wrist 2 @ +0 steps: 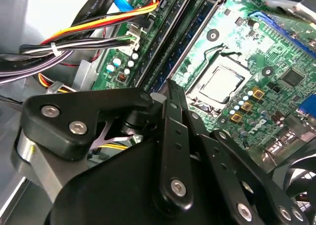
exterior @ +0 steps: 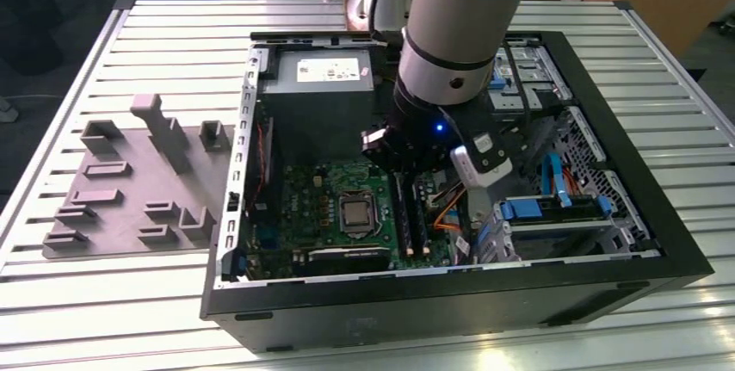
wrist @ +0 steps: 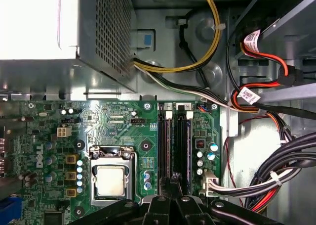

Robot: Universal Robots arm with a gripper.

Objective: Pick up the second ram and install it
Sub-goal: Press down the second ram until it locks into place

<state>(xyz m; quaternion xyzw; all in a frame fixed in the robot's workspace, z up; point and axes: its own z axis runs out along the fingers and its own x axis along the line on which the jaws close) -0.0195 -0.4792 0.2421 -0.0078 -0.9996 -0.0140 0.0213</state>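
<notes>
The gripper point(wrist: 174, 185) hangs low inside the computer case point(exterior: 643, 242), right over the memory slots point(wrist: 174, 141). Its fingers are pinched together, holding nothing. The second ram point(wrist: 181, 145) stands seated in the slot directly beneath the fingertips.

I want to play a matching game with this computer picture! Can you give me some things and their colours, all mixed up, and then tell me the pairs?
Things:
1. main circuit board
2. square chip
3. memory slots
4. tray of holders beside the computer case

Colours:
A. black
B. grey
C. green
D. silver

Pairs: 1-C, 2-D, 3-A, 4-B
</notes>
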